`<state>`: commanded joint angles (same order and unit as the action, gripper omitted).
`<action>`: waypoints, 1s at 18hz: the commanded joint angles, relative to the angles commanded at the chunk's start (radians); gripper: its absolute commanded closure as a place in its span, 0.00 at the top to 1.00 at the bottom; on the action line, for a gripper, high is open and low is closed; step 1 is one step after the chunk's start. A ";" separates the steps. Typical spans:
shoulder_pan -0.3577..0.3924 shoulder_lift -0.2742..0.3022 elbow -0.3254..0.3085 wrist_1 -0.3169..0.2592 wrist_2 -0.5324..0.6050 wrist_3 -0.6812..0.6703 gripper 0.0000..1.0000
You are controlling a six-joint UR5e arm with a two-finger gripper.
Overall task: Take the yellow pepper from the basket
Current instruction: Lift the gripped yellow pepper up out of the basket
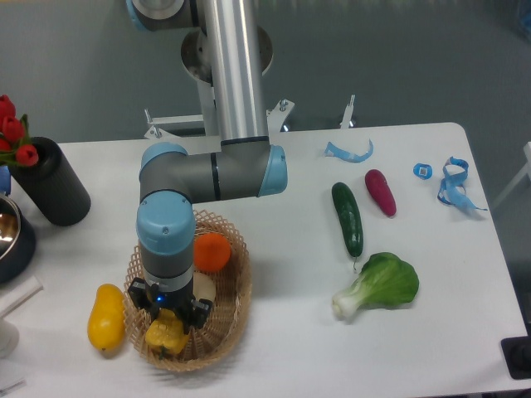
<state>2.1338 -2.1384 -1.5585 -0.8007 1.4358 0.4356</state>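
The tan wicker basket [235, 282] sits at the front left of the white table. The yellow pepper [165, 333] lies in its front part, lobed and blocky. My gripper [168, 319] points straight down into the basket, with its black fingers on either side of the pepper's top. The fingers are in view, but I cannot see whether they press on the pepper. An orange fruit [212, 252] lies in the back of the basket, beside the wrist.
A smooth yellow mango-like fruit [106, 327] lies just left of the basket. A cucumber [348, 217], a purple vegetable [381, 192] and a bok choy [380, 286] lie to the right. A black vase with red flowers [51, 191] and a dark bowl [10, 236] stand at the left.
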 joint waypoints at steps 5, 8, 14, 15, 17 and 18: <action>0.008 0.032 0.005 -0.002 0.000 0.034 0.30; 0.037 0.078 0.005 -0.005 0.006 0.080 0.30; 0.165 0.185 0.006 -0.012 0.026 0.265 0.30; 0.188 0.205 0.008 -0.014 0.026 0.287 0.30; 0.233 0.218 0.008 -0.015 0.026 0.323 0.30; 0.259 0.218 0.009 -0.015 0.026 0.351 0.30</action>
<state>2.3927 -1.9205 -1.5493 -0.8161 1.4619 0.7867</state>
